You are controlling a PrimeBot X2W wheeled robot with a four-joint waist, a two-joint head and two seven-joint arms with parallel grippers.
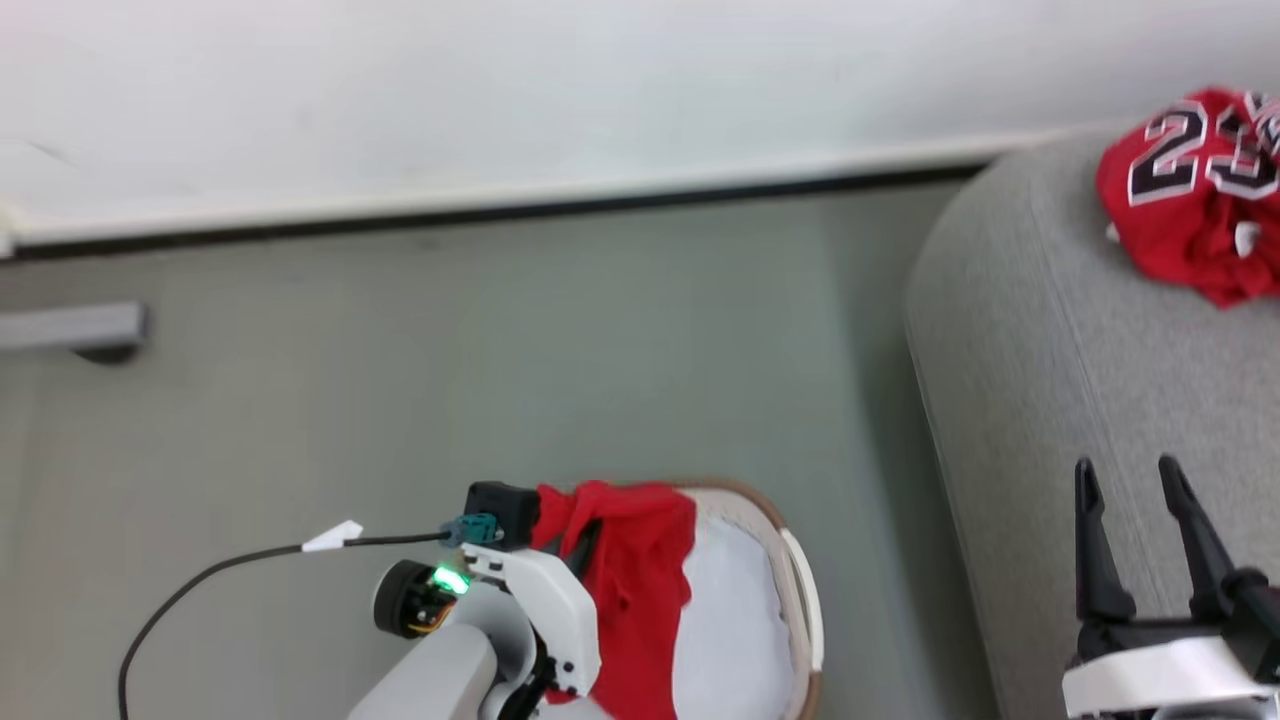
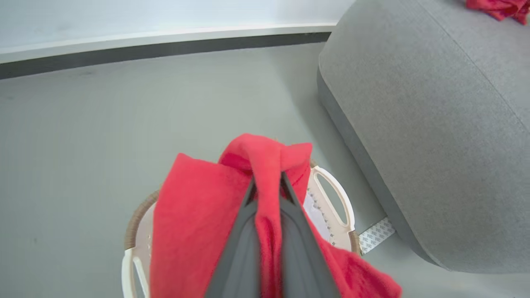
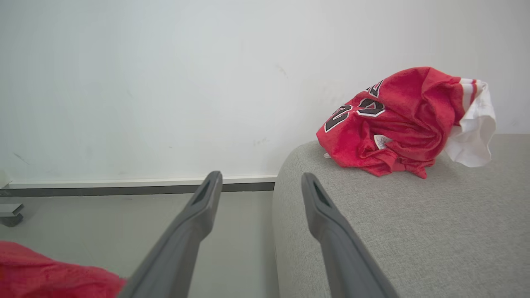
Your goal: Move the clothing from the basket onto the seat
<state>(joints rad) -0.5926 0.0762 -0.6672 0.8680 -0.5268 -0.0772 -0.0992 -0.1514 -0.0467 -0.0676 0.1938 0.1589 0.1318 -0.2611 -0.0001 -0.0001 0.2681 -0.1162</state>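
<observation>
- The left claw (image 2: pixel 267 182) is gripping the plain red garment (image 2: pixel 194 215). Its two dark fingers are pressing together on a bunched fold, and the cloth is draping down either side of them.
- The garment is hanging above and partly inside the basket (image 1: pixel 790 560), with its lower folds spilling over the near rim.
- The basket is standing on the grey floor (image 1: pixel 500 380), to the left of the seat (image 1: pixel 1060 350) and close to its rounded edge. Its tan rim and one cream side handle are showing.
- A pale lining cloth (image 1: pixel 730 620) is lying inside the basket, to the right of the red garment.
- The right claw (image 1: pixel 1127 475) is standing wide open and gripping nothing. It is hovering over the near left edge of the seat.
- The jersey (image 1: pixel 1190 220), with its black 23 facing up, is lying crumpled on the far part of the seat, well apart from the right claw. A white piece is sticking out at its right side.
- A black cable (image 1: pixel 200 580) is running from the left wrist across the floor.
- A white patterned strip (image 2: pixel 377 235) is lying on the floor between basket and seat.
</observation>
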